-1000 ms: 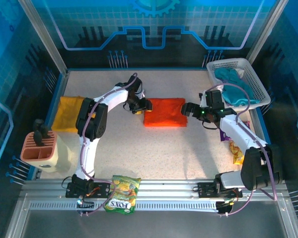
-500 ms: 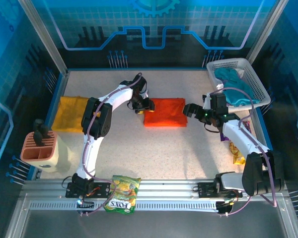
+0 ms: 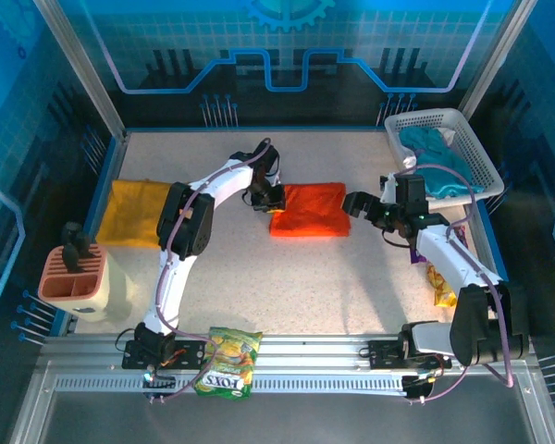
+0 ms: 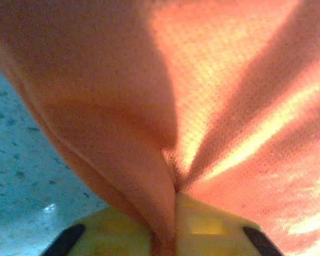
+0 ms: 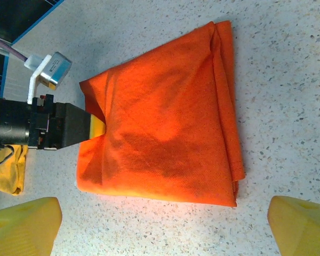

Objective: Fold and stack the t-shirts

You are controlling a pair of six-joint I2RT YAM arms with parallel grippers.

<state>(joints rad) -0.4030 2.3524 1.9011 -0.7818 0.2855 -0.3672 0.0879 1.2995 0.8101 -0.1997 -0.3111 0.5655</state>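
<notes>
Two t-shirts lay on the speckled bench (image 3: 333, 277). One orange shirt (image 3: 307, 210) was folded into a rough rectangle at mid-bench. One mustard-yellow shirt (image 3: 134, 213) lay flat near the left edge, well apart from it. The left pincer (image 3: 270, 205) was clamped on the orange shirt's left edge, and the soft knit cloth puckered into creases between its yellow pads (image 4: 202, 229). The right pincer (image 3: 354, 205) stood wide, just beside the shirt's right edge. One white lattice basket (image 3: 472, 139) at the far right corner held teal cloth (image 3: 435, 166). One glossy snack bag (image 3: 227, 363) lay on the near rail (image 3: 305, 347). Bare bench stretched between the orange shirt and that rail.
</notes>
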